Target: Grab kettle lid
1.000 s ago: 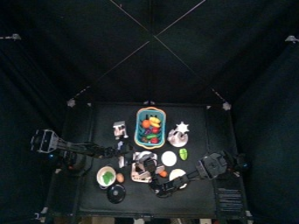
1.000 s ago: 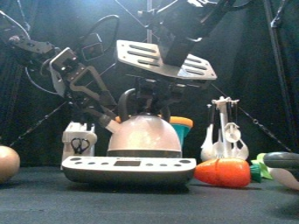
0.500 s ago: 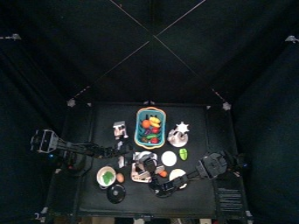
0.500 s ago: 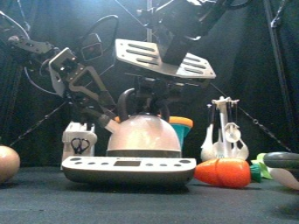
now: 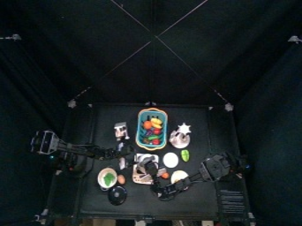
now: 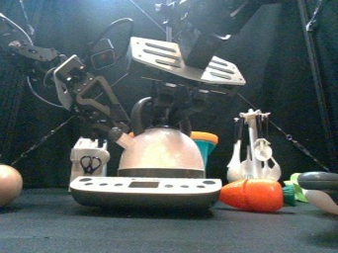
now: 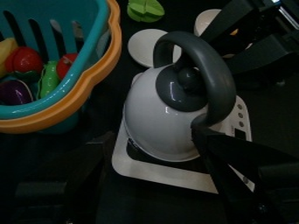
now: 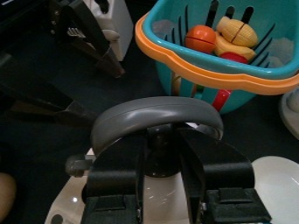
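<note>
A white kettle (image 6: pixel 161 153) stands on its white base (image 6: pixel 142 191) near the table's front. Its grey handle (image 7: pixel 205 66) arches over the lid, whose grey knob (image 7: pixel 181 80) shows bare in the left wrist view. My right gripper (image 8: pixel 163 162) hangs just above the handle (image 8: pixel 158 118), its jaws apart on either side and holding nothing. In the front view it comes down onto the kettle's top (image 6: pixel 165 102). My left gripper (image 7: pixel 152 166) is open close beside the kettle, low on its left (image 6: pixel 122 124).
A teal basket with an orange rim (image 7: pixel 103 57) holds toy fruit right behind the kettle. A toy carrot (image 6: pixel 254 194) and a utensil rack (image 6: pixel 254 138) stand to the right. A small white cup (image 6: pixel 87 160) and an egg (image 6: pixel 8 184) are to the left.
The right arm's wrist has shifted slightly above the kettle. The kettle and the left arm have stayed in place.
</note>
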Robot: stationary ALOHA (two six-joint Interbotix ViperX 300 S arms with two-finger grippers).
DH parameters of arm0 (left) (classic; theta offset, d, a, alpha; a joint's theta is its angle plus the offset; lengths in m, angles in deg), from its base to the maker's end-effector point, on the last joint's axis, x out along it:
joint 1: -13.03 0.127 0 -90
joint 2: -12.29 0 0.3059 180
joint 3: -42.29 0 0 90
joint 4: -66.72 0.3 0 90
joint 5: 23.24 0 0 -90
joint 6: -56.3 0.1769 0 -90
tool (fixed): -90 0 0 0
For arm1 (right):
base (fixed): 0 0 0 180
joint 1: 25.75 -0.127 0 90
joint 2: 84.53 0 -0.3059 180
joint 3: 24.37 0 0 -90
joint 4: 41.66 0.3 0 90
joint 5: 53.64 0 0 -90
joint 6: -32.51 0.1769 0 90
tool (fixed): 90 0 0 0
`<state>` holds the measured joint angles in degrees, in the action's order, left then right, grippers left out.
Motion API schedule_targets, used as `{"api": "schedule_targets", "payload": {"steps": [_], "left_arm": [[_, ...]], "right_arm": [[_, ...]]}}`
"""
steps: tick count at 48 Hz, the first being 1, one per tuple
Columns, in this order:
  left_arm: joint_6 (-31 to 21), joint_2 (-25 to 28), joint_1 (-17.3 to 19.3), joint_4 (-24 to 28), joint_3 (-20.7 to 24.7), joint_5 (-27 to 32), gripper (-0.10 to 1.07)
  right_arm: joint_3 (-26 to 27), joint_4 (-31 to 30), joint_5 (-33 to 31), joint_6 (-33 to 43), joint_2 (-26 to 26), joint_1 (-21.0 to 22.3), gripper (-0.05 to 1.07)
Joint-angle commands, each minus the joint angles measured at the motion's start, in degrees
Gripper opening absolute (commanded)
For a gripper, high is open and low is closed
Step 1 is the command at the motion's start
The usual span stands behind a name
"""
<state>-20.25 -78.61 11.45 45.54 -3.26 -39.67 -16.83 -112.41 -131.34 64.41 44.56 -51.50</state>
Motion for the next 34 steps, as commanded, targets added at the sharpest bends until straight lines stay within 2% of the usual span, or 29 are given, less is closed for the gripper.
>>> {"api": "schedule_targets", "payload": {"steps": [1, 16, 34], "left_arm": [[0.0, -0.7, -0.1, 0.0, 0.7, -0.3, 1.02], [0.1, -0.7, -0.1, 0.0, 0.7, -0.3, 1.02], [0.0, -0.7, -0.1, 0.0, 0.4, -0.3, 1.02]], "right_arm": [[0.5, -0.7, -0.4, -0.1, -3.4, -0.3, 0.53], [0.5, -2.6, -0.5, -0.1, -4.2, -0.4, 0.53], [-0.4, -1.7, -0.5, -0.1, -4.4, -0.6, 0.53]]}}
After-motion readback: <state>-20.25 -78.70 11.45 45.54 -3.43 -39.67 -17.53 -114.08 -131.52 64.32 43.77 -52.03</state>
